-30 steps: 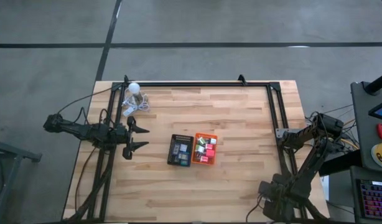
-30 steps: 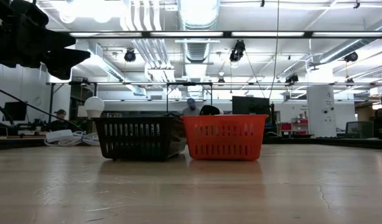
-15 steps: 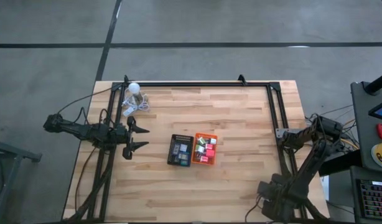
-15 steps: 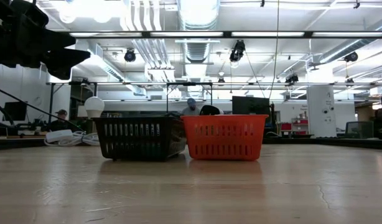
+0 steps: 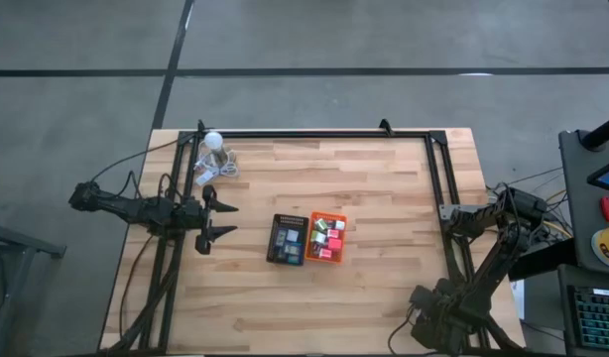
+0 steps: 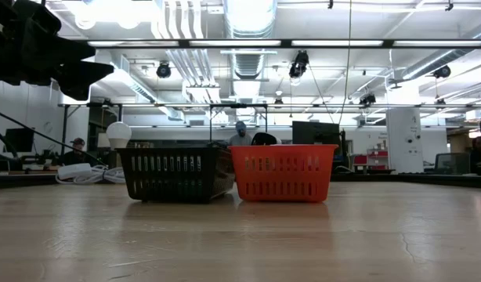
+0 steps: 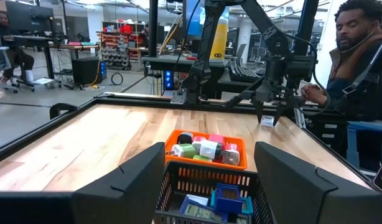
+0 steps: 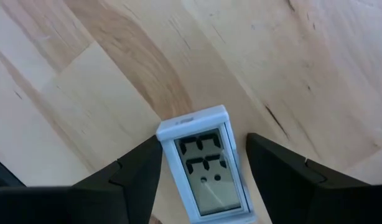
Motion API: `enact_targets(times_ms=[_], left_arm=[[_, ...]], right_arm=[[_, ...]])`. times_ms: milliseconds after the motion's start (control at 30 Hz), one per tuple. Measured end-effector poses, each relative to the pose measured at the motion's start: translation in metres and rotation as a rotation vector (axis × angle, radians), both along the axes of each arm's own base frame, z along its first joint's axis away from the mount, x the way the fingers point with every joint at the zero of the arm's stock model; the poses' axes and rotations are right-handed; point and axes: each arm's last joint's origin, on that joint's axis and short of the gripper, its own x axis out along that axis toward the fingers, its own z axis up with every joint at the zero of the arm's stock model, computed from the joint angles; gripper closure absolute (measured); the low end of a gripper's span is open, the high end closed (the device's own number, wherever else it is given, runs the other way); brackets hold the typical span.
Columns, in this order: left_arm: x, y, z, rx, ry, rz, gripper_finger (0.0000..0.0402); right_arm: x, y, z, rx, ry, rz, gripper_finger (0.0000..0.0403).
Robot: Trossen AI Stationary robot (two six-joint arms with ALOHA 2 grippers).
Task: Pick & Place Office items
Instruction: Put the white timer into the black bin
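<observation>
A small white device with a grey display [image 8: 206, 168] lies flat on the wood near the table's right edge [image 7: 266, 121]. My right gripper [image 8: 203, 140] points down over it, open. Its fingers stand on either side of the device's long sides, and the device sits slightly askew between them. My left gripper [image 5: 232, 219] waits open and level at the table's left, facing the trays. The orange tray [image 6: 282, 172] holds red, pink, green and white office items [image 7: 206, 149]. The black tray [image 6: 176, 174] beside it holds blue and dark pieces [image 7: 225, 198].
A white ball [image 5: 213, 141] with coiled grey cable [image 5: 207, 169] lies at the far left corner. A black frame rail [image 5: 314, 134] runs along the table's far, left and right sides. A person [image 7: 359, 56] sits beyond the right edge. Bare wood surrounds the trays.
My right arm has sunk a little at the table's right edge. The trays, their items and my left arm have kept still.
</observation>
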Motion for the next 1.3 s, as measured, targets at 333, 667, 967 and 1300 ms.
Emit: enact_targets(times_ms=[333,667,967,1300], left_arm=[[0.000,0.000,0.000,0.000,0.000,0.000,0.0149],[0.000,0.000,0.000,0.000,0.000,0.000,0.0149],[0.000,0.000,0.000,0.000,0.000,0.000,0.0149],[0.000,0.000,0.000,0.000,0.001,-0.001,0.0149]], right_arm=[[0.000,0.000,0.000,-0.004,0.003,0.040,0.0179],[-0.001,-0.001,0.000,-0.016,0.011,0.059,0.0246],[0.002,0.004,0.005,-0.002,0.005,0.059,0.0257],[0.009,0.013,0.018,0.035,0.003,-0.055,0.0252]])
